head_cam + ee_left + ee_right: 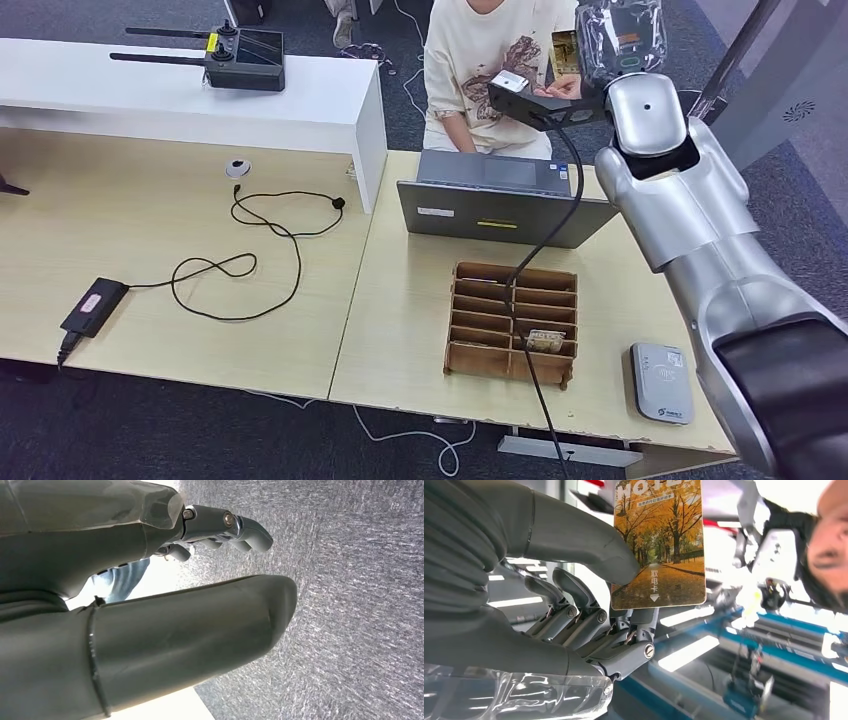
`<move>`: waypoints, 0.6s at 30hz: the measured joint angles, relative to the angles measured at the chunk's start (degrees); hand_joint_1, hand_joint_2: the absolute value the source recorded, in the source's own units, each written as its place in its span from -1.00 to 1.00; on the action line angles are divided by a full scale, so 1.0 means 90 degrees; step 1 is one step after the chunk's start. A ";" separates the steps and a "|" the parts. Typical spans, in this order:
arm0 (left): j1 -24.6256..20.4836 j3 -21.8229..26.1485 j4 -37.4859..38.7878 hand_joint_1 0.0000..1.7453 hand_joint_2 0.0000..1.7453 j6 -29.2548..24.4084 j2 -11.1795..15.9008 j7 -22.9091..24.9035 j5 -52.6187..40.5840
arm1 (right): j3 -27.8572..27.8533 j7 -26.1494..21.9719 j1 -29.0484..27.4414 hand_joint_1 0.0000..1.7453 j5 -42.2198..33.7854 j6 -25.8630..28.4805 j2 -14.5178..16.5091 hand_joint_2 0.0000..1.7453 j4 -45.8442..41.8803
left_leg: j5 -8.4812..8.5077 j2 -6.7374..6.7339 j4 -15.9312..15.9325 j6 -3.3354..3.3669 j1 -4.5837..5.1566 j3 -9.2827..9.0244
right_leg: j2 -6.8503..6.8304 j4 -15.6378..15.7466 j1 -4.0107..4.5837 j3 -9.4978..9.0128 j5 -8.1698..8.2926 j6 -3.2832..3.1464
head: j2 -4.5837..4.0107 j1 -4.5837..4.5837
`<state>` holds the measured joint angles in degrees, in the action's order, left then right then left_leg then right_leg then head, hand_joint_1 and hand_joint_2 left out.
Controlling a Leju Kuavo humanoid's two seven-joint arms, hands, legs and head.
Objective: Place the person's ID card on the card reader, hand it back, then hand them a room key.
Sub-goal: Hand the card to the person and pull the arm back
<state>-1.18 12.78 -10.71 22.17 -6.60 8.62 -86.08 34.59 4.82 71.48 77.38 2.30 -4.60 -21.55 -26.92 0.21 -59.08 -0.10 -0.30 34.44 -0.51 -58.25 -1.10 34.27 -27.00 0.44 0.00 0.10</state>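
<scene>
the fingers [589, 615] of the right hand [574, 605] are curled, and a key card [659, 545] is pinched between the thumb and a finger. on the card an avenue of orange autumn trees is printed, with "hotel" in white letters cut off at one edge, a line of small characters under it, and "取电卡" with an arrowhead near the other end. in the head view the same card [565, 52] is seen only as a small yellow patch past the right hand [590, 70], raised in front of a person [485, 60] in a cream printed shirt who sits behind the desk [400, 300]; the person's fingers are just beside the card there. the print is legible in the right wrist view alone.

the left hand [150, 580] is seen from the left wrist view over grey carpet [360, 605]; its fingers are slightly bent and apart, and nothing is held in them.

on the desk, a grey card reader [661, 381] with a wave symbol and a small code label lies near the front edge, just beside a brown slotted box [512, 322]; one card [546, 340] is seen in a slot of the box. an open grey laptop [500, 205] with a yellow sticker lies behind the box. a black cable [250, 260] is looped over the left desk, running to a black unit [93, 306] with a pink label. a black device [240, 58] with two antennas rests on the white counter [180, 90].
</scene>
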 joint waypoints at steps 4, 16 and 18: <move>-0.0004 0.0001 0.0000 -1.00 -1.00 0.0011 -0.0001 0.0033 -0.0005 | -0.0211 0.0157 0.0087 1.00 -0.0161 -0.0373 0.0060 1.00 0.0147 | 0.0000 0.0000 0.0000 0.0000 0.0000 -0.0001 | 0.0000 0.0000 0.0000 0.0000 0.0000 0.0000 | 0.0001 0.0000; -0.0009 0.0010 0.0000 -1.00 -1.00 0.0004 -0.0012 0.0096 -0.0007 | -0.0534 0.0350 0.0173 1.00 -0.0262 -0.0965 0.0167 1.00 0.0422 | 0.0000 -0.0001 0.0000 0.0000 -0.0001 -0.0002 | 0.0001 -0.0001 0.0001 0.0000 0.0001 -0.0001 | 0.0000 0.0000; -0.0009 0.0021 0.0000 -1.00 -1.00 0.0004 -0.0014 0.0096 -0.0008 | -0.0561 0.0383 0.0174 1.00 -0.0265 -0.0974 0.0172 1.00 0.0450 | 0.0000 -0.0001 0.0000 0.0000 -0.0001 -0.0002 | 0.0001 -0.0001 0.0001 0.0000 0.0001 -0.0001 | 0.0001 0.0000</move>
<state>-1.26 12.97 -10.71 22.21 -6.73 9.49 -86.15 29.55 8.26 73.05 75.00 -6.46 -3.05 -17.50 -26.92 0.21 -59.09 -0.11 -0.31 34.42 -0.50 -58.26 -1.09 34.27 -27.00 0.43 0.01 0.10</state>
